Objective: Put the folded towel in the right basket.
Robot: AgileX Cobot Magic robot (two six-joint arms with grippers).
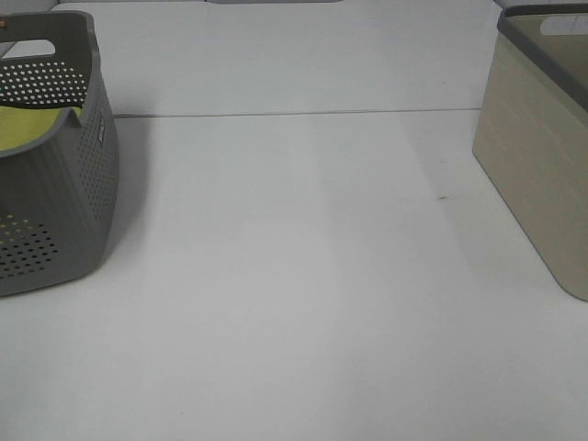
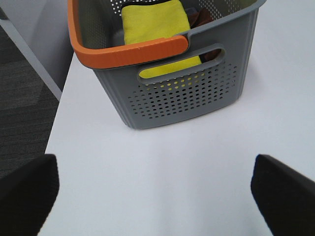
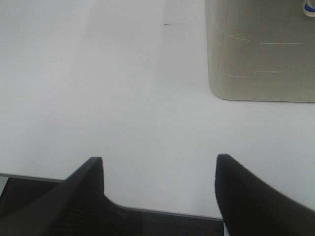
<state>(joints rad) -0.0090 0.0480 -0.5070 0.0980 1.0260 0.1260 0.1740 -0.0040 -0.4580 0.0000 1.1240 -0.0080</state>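
A folded yellow-green towel (image 1: 28, 127) lies inside the grey perforated basket (image 1: 87, 197) at the left edge of the table. The left wrist view shows the same towel (image 2: 155, 22) in that basket (image 2: 187, 93), which has an orange rim (image 2: 130, 51). The beige basket (image 1: 542, 156) stands at the right edge; its wall also shows in the right wrist view (image 3: 261, 54). My left gripper (image 2: 157, 196) is open and empty, back from the grey basket above the table. My right gripper (image 3: 160, 196) is open and empty near the table's front edge. Neither arm shows in the high view.
A white table (image 1: 294, 276) spans the view, with a seam (image 1: 294, 114) across the back. A small dark mark (image 1: 443, 196) lies near the beige basket. Other darker items (image 2: 199, 17) sit beside the towel in the grey basket. Dark floor (image 2: 19, 98) lies beyond the table's left edge.
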